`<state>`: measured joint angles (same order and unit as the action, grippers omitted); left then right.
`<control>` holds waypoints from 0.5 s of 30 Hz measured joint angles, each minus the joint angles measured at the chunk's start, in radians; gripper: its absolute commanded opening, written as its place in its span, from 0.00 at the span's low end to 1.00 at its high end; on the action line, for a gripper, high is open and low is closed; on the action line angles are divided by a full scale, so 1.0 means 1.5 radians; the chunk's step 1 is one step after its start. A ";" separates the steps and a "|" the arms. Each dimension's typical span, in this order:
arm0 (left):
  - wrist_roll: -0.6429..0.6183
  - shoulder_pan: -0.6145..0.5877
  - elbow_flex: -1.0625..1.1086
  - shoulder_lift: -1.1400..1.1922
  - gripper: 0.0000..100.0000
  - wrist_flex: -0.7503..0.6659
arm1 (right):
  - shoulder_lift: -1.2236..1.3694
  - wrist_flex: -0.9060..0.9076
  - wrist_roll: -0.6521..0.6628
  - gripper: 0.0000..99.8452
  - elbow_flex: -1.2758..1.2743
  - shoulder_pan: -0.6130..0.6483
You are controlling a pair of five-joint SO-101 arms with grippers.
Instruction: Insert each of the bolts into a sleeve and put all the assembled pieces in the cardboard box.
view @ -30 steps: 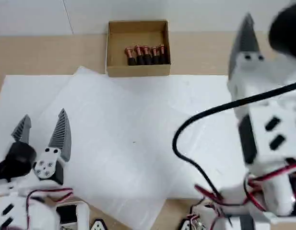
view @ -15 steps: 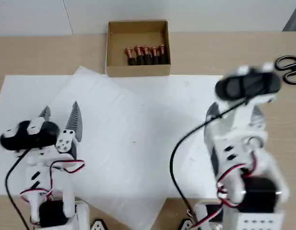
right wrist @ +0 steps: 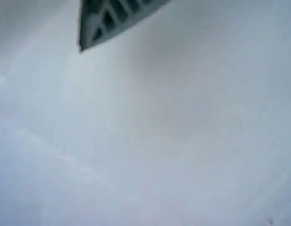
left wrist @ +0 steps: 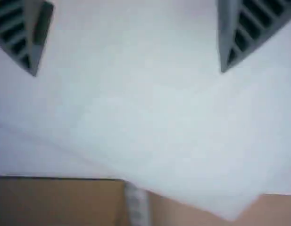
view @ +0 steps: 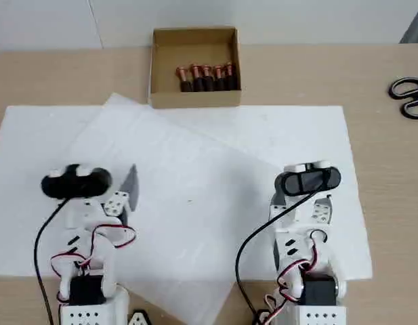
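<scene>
The left gripper (left wrist: 127,71) hangs spread wide and empty over the white paper (left wrist: 150,132). The right gripper (right wrist: 95,28) is open. Five sleeved bolts (view: 206,77) lie side by side in the cardboard box (view: 195,100) on the tabletop (view: 297,74) beyond.

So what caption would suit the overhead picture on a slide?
Five assembled pieces lined up in the cardboard box; left arm and right arm folded low over the white sheets.
</scene>
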<state>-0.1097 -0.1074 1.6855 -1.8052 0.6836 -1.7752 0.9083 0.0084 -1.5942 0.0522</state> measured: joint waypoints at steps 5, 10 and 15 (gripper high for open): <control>0.001 0.046 0.000 0.000 0.23 0.068 | -0.011 0.000 0.000 0.29 -0.053 0.000; -0.001 0.053 0.000 0.000 0.23 0.121 | -0.013 0.000 0.000 0.29 -0.053 0.000; 0.001 0.053 0.000 0.000 0.23 0.134 | -0.013 0.000 0.000 0.29 -0.054 0.001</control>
<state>-0.1082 -0.0276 1.6855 -1.8052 0.8846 -1.7952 0.9083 0.0084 -1.6755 0.0537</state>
